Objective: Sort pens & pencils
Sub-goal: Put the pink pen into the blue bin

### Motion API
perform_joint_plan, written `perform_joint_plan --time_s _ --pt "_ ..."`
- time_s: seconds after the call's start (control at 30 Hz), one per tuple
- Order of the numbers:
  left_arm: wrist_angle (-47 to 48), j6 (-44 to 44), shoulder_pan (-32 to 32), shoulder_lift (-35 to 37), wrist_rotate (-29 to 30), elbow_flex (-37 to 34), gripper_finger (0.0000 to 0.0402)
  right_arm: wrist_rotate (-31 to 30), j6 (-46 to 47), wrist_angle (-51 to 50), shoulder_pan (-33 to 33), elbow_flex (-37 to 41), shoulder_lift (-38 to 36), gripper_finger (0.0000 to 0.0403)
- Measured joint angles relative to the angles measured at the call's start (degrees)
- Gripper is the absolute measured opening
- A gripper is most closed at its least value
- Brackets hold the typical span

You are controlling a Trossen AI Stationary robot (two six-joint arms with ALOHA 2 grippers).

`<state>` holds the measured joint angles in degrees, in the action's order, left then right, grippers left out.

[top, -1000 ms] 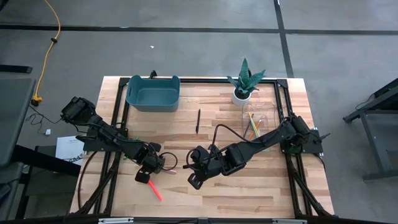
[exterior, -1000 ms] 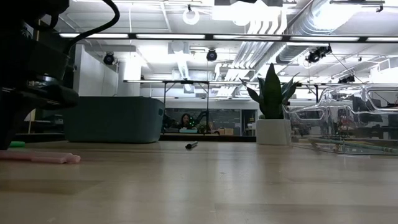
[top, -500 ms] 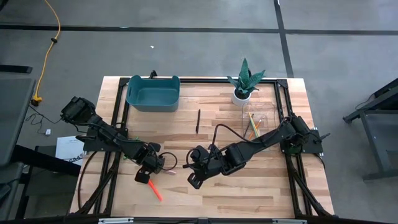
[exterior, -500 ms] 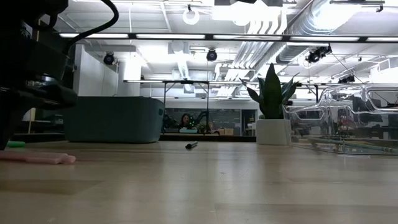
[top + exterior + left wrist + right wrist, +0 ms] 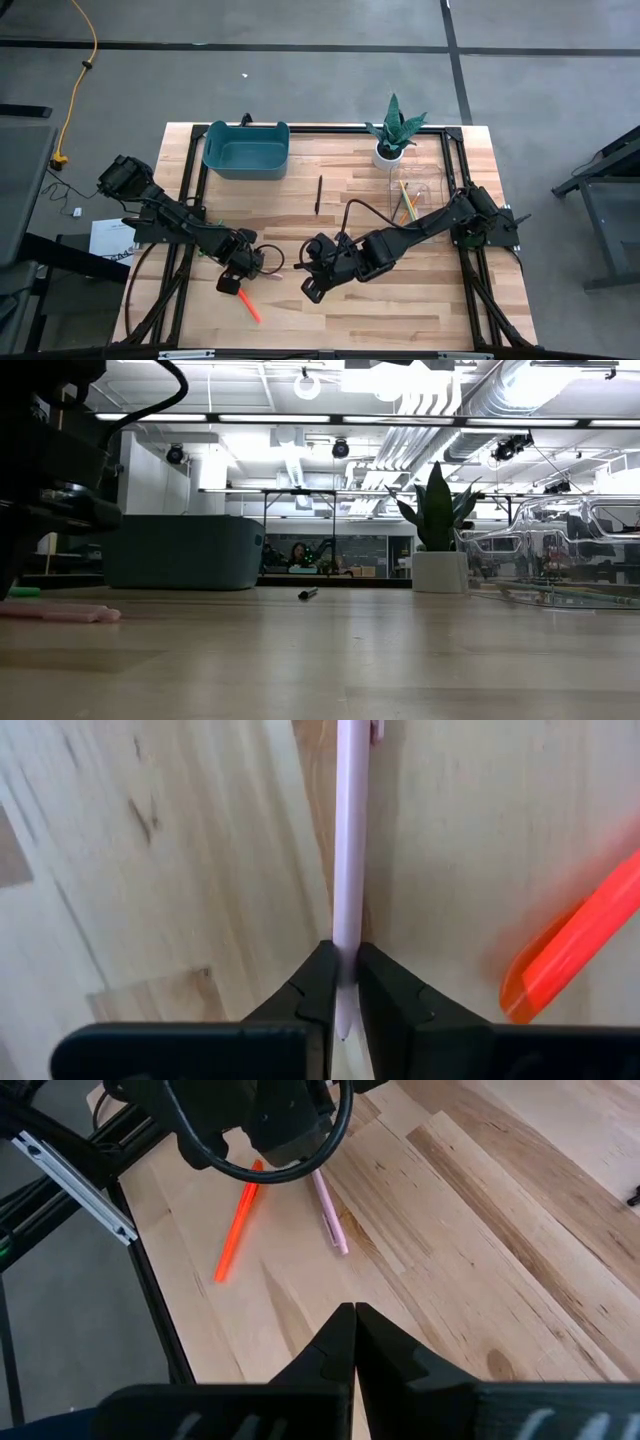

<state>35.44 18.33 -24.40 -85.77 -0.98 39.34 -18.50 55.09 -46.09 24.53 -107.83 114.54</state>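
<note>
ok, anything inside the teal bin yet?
In the high view the teal bin shows only its bare floor: no pens or pencils. The low view sees just its outer wall. The left gripper is shut on the pink pen, down on the table.

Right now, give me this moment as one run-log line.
left pincer: shut on pink pen | right pincer: shut, empty | red-orange pen: on table
</note>
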Motion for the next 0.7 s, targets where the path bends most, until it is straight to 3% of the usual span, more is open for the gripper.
perform_joint_plan --time_s 0.23,0.7 --pt "6.7 -2.8 2.0 -0.1 3.4 3.9 0.0021 -0.6 0.0 0.5 0.0 0.0 0.0 0.0" --pt "16.1 -14.7 15.5 0.0 7.2 10.9 0.0027 -2.6 1.3 -0.3 1.4 0.0 -0.1 0.0"
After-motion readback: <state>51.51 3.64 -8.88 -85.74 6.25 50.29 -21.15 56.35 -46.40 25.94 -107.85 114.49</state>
